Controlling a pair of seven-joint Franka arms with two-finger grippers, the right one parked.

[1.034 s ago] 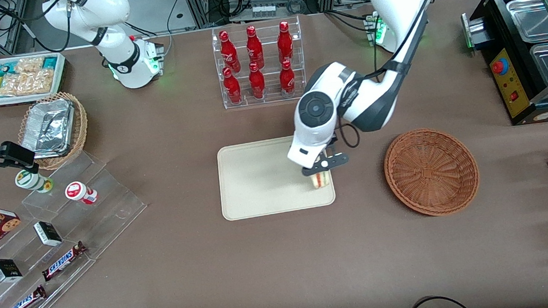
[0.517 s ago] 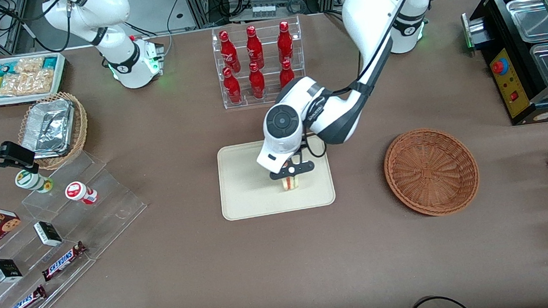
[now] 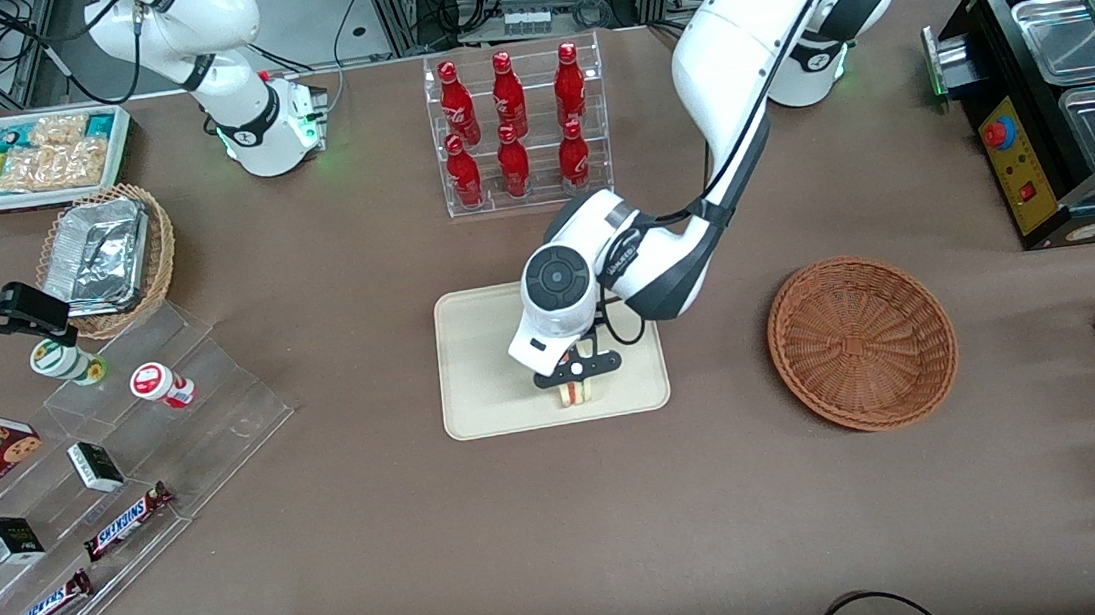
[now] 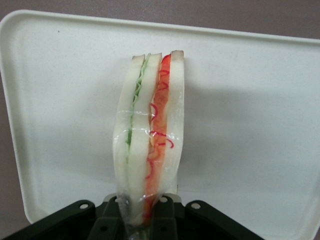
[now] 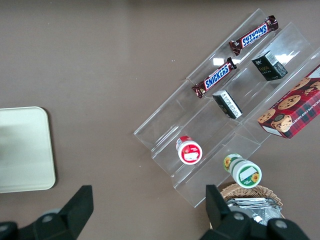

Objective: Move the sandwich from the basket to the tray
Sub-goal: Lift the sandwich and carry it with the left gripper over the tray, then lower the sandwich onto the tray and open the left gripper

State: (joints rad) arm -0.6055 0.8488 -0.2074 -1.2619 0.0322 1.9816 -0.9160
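Observation:
My left gripper (image 3: 577, 381) hangs low over the cream tray (image 3: 482, 354), near the tray edge closest to the front camera, and is shut on the sandwich (image 3: 577, 392). In the left wrist view the wrapped sandwich (image 4: 150, 130) stands on its edge between the black fingers (image 4: 170, 217), showing pale bread with green and red-orange filling, with the tray (image 4: 250, 110) right under it. The reddish-brown wicker basket (image 3: 861, 342) sits beside the tray toward the working arm's end of the table, with nothing in it.
A clear rack of red bottles (image 3: 515, 130) stands farther from the front camera than the tray. Clear stepped shelves with snack bars and jars (image 3: 120, 459), a foil-filled basket (image 3: 106, 258) and a white snack bin (image 3: 43, 155) lie toward the parked arm's end. A black appliance (image 3: 1050, 98) stands past the basket.
The gripper carried the sandwich from the tray's basket-side edge across the tray toward the parked arm's end, then nearer the front camera and lower.

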